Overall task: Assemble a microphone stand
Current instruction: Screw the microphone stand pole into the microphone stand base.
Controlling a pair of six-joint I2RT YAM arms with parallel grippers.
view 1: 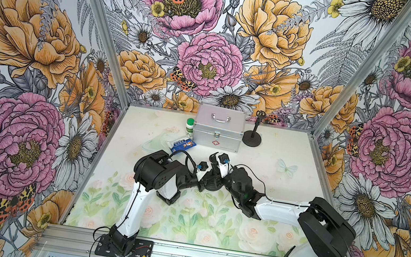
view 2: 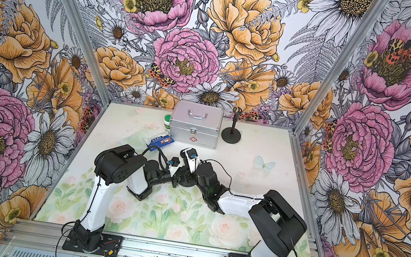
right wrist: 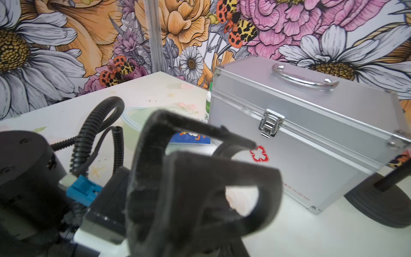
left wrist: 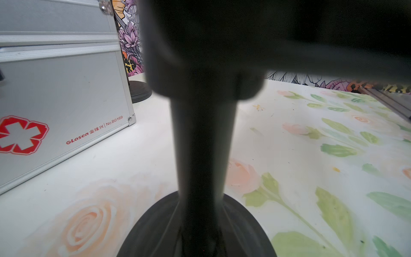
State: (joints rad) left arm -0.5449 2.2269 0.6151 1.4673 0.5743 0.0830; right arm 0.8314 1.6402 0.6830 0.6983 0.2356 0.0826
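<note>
A black microphone stand stands mid-table: a round base [view 1: 213,187] with an upright pole [left wrist: 202,144] rising from it. My left gripper [view 1: 204,182] comes in from the left and is shut on the pole low down; in the left wrist view the pole fills the middle, and the base [left wrist: 155,233] lies below it. The black U-shaped microphone clip [right wrist: 200,178] sits at the pole's top. My right gripper [view 1: 215,175] reaches in from the right and is closed on that clip. Whether the clip is seated on the pole is hidden by the two wrists.
A silver first-aid case [view 1: 218,128] stands at the back. A green-capped bottle [view 1: 189,126] and a blue packet [view 1: 182,143] lie to its left. A second, assembled black stand [view 1: 253,135] is to its right.
</note>
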